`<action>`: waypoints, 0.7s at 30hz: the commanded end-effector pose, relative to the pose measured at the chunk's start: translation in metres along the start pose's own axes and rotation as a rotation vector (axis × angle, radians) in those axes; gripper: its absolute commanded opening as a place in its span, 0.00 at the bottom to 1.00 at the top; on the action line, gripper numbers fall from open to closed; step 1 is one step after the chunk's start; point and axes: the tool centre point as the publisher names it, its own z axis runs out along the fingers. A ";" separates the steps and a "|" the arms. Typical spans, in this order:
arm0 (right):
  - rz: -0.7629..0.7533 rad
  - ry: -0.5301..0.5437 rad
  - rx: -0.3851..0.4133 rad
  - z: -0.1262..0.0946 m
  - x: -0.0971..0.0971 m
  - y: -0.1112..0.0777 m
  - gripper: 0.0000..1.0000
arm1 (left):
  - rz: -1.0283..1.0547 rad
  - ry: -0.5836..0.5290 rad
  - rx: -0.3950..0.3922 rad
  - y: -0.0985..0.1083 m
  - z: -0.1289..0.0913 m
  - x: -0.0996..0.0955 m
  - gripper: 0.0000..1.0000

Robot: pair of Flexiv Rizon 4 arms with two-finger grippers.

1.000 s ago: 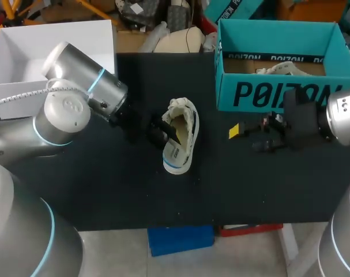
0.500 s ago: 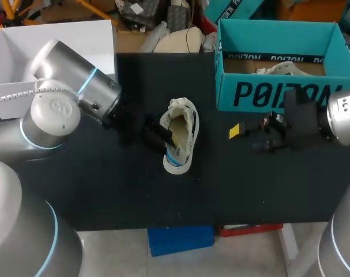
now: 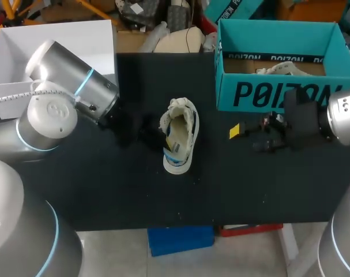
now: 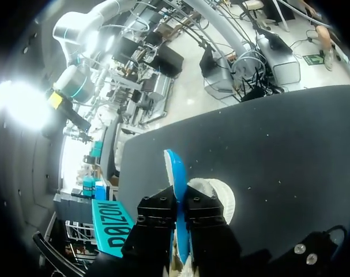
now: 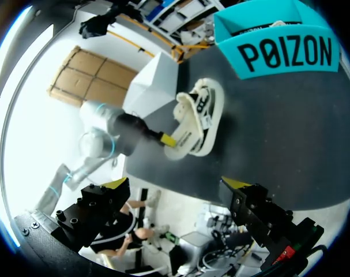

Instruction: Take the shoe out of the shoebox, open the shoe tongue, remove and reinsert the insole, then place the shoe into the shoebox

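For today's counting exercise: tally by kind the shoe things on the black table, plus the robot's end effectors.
Shoe: 1
Blue insole: 1
Teal shoebox: 1
White item in the shoebox, kind unclear: 1
End effectors: 2, the left end effector and the right end effector
Total: 6

The shoe was set near the middle of the worktop, its heel turned toward the front edge and its toe toward the rear. The shoebox was placed at the right rear corner of the worktop, behind and to the right of the shoe and well apart from it. A second shoe was laid inside the shoebox. The left hand was positioned just left of the shoe, at its opening, and the insole was pinched between its fingers, over the shoe. The right hand was stationed right of the shoe, before the shoebox, touching neither.
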 end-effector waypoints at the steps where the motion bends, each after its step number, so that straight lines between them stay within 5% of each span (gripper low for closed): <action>1: 0.001 -0.002 0.001 0.000 0.001 0.000 1.00 | -0.011 -0.008 0.011 0.020 0.010 0.001 0.00; 13: 0.001 -0.002 0.001 0.000 0.001 0.000 1.00 | -0.046 -0.013 -0.074 0.069 0.015 0.006 0.00; 21: 0.001 -0.002 0.001 0.000 0.001 0.000 1.00 | -0.062 0.031 -0.112 0.075 0.020 0.009 0.00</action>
